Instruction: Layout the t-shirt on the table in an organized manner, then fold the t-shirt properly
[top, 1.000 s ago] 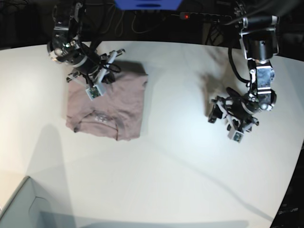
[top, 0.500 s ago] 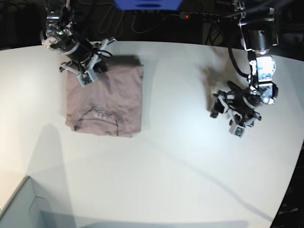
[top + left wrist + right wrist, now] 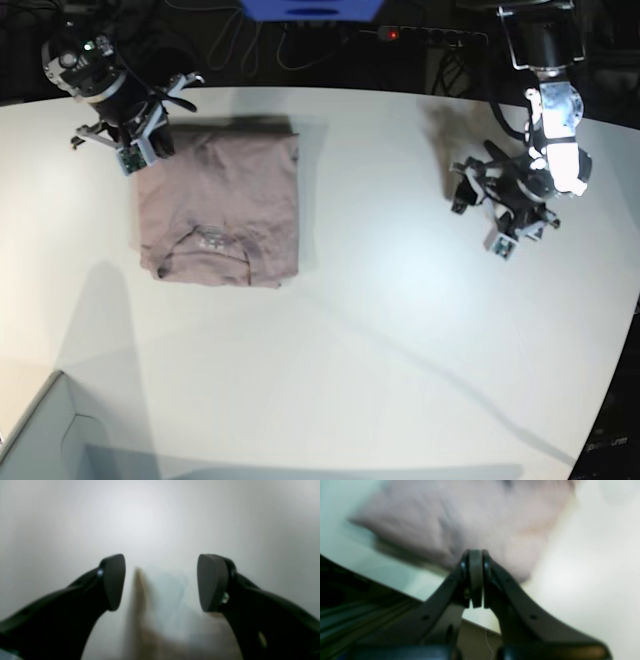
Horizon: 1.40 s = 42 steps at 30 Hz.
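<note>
Handling of the t-shirt point(image 3: 222, 205), likely light, limp; best pinched at hem corners; right gripper point(image 3: 477, 552) closed, left gripper point(image 3: 162, 582) wide, empty

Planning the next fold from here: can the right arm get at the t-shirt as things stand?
Probably yes: the right gripper is beside the t-shirt's upper-left corner in the base view, with nothing between, though its closed jaws would need opening.
</note>
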Available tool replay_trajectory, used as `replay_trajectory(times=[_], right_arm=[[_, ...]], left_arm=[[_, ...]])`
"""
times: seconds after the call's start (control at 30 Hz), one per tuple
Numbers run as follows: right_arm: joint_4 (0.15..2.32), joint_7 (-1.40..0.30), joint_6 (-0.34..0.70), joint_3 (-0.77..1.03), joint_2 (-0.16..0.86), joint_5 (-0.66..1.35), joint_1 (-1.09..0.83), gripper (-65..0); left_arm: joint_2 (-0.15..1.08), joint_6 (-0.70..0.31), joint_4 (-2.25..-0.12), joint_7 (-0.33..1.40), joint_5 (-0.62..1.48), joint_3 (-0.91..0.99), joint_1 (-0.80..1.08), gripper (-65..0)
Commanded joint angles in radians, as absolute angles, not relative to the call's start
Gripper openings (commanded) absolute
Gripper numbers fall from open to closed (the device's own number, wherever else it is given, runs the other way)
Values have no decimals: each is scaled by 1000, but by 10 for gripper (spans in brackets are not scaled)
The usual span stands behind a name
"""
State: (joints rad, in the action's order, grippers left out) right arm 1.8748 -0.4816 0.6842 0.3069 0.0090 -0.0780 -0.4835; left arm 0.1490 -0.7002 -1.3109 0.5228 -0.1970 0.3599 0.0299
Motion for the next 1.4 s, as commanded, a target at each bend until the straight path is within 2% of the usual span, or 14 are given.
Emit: replay_trajectory(times=[0.0, 0.23, 0.3, 0.37, 0.53, 0.57, 0.63, 0.8, 0.93, 1.07, 1.2, 1.23, 1.3, 1.37], right_arm=[[1893, -455, 698, 329, 10, -64, -495, -650], [1896, -450, 698, 390, -16, -67, -611, -650], [1893, -455, 698, 390, -12, -68, -641, -650], [1888, -456, 698, 390, -10, -70, -670, -650], [1821, -455, 698, 392, -8, -70, -727, -650], [1791, -455, 698, 392, -7, -70, -733, -650], [1715, -447, 698, 389, 13, -70, -740, -650], [1477, -406, 698, 378, 58, -62, -707, -650], [1247, -254, 698, 375, 58, -68, -653, -650], [949, -125, 698, 328, 91, -68, -556, -650], [616, 79, 698, 262, 128, -70, -452, -650], [547, 137, 653, 249, 134, -70, -437, -650], [423, 275, 562, 213, 150, -70, -410, -650], [332, 381, 476, 166, 165, -70, -390, -650]], left_arm=[[157, -698, -1380, 526, -183, 372, 42, -216], [33, -698, -1689, 671, -183, 576, 246, -217], [4, -698, -1748, 702, -185, 621, 298, -241], [-27, -698, -1784, 733, -185, 656, 346, -336], [-114, -698, -1790, 743, -193, 768, 458, -650], [-127, -698, -1771, 743, -191, 788, 472, -650], [-147, -698, -1707, 740, -193, 814, 496, -636], [-140, -698, -1461, 714, -185, 817, 507, -650], [-124, -698, -1185, 475, -196, 814, 452, -650], [-48, -698, -785, 214, -196, 814, 346, -650], [116, -698, -265, 45, -196, 812, 185, -650], [150, -698, -163, 2, -196, 812, 154, -650], [180, -601, -56, -96, -202, 796, 114, -650], [177, -470, -64, -159, -248, 733, 114, -650]])
